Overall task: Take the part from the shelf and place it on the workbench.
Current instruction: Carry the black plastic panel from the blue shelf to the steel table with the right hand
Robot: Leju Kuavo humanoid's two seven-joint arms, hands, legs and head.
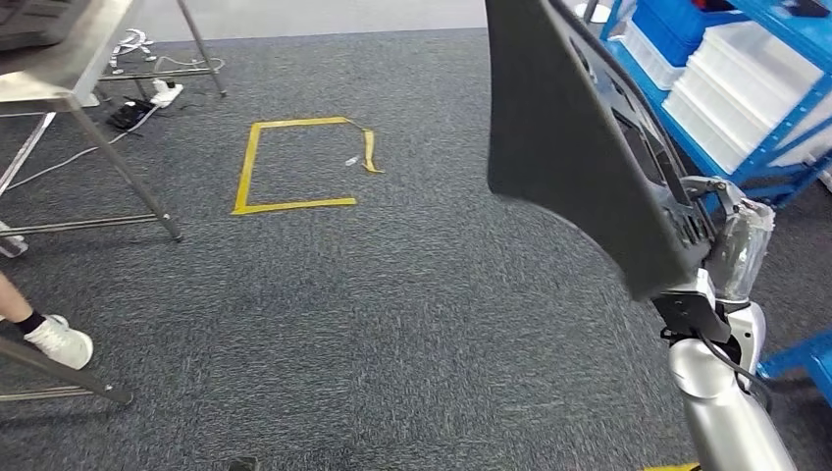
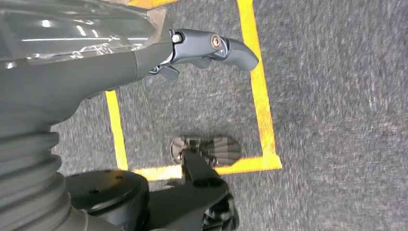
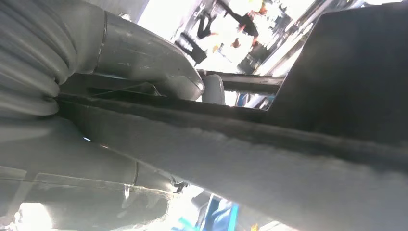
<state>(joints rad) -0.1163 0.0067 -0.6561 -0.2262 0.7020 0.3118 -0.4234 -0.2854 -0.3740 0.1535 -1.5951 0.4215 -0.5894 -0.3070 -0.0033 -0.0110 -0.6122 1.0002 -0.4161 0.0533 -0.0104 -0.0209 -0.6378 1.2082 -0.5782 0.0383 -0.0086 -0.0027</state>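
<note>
Item: right hand, nearest, raised at the robot's right side; fingers wrapped on the lower edge of the part, a large dark panel held upright and off the shelf, apparently so it travels without dragging on the floor. Left hand: hanging over the carpet, fingers slack and holding nothing, seemingly spare for this carry. Floor: grey carpet with a yellow tape square ahead, probably a standing mark. Blue shelf, right, holding white bins. Bench, far left, metal-legged; part not yet on it.
</note>
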